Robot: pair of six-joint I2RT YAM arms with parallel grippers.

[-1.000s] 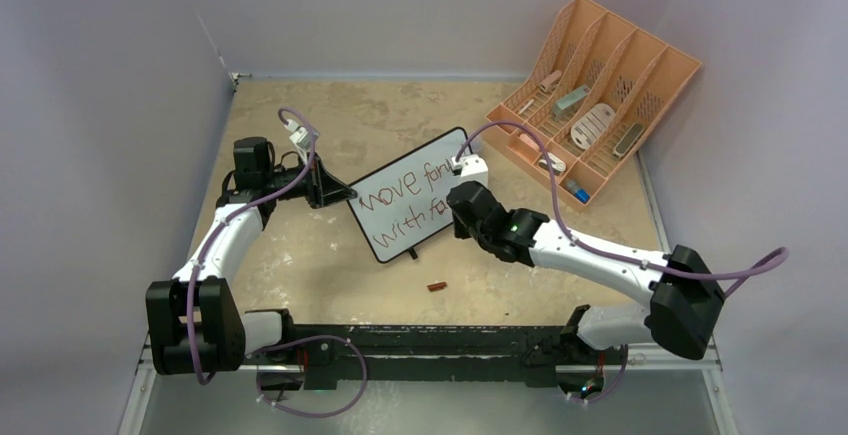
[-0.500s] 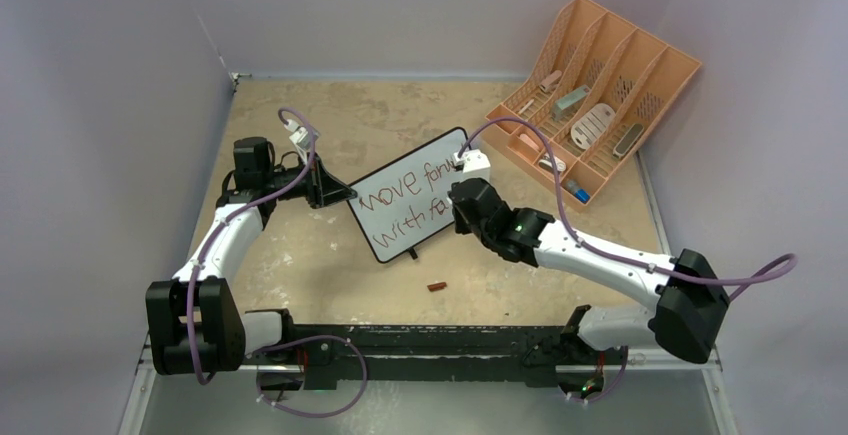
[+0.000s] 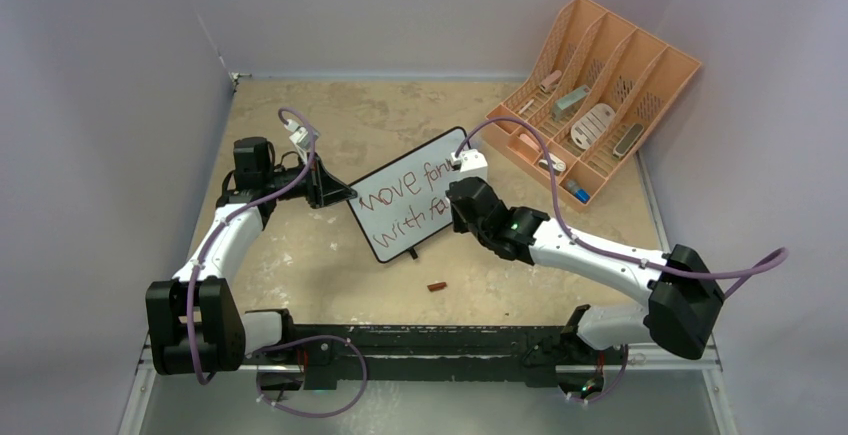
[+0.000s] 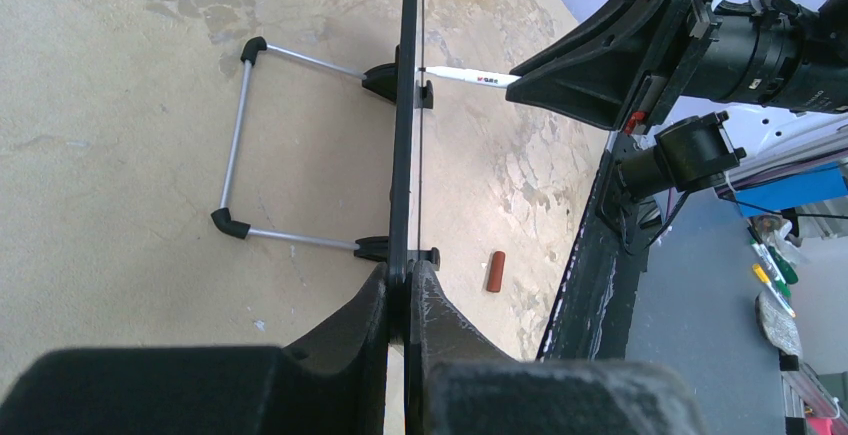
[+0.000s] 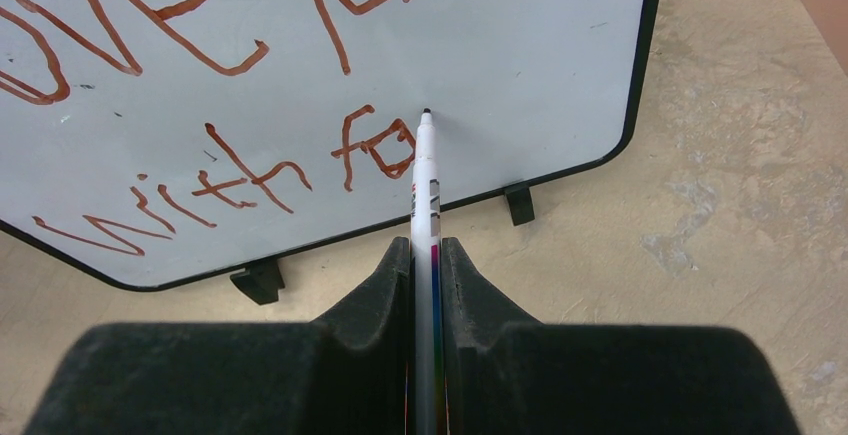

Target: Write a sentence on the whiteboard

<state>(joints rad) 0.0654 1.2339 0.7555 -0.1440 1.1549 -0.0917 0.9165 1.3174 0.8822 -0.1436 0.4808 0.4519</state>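
Observation:
The whiteboard (image 3: 410, 200) stands tilted mid-table on small black feet, with brown-red writing "move for…" above "with fa". My left gripper (image 3: 340, 195) is shut on its left edge; in the left wrist view the board's black frame (image 4: 408, 105) runs edge-on between my jaws (image 4: 406, 290). My right gripper (image 3: 455, 205) is shut on a white marker (image 5: 424, 205). The marker's tip touches the board (image 5: 500, 65) just right of the "fa".
A peach slotted desk organizer (image 3: 595, 95) holding small items lies at the back right. A brown-red marker cap (image 3: 437, 286) lies on the table in front of the board. The board's wire stand (image 4: 240, 140) rests behind it. Walls close in left and right.
The right arm shifted slightly along the board near the end of the lower line; the marker tip now sits just past the "fa". The left arm and board stayed still.

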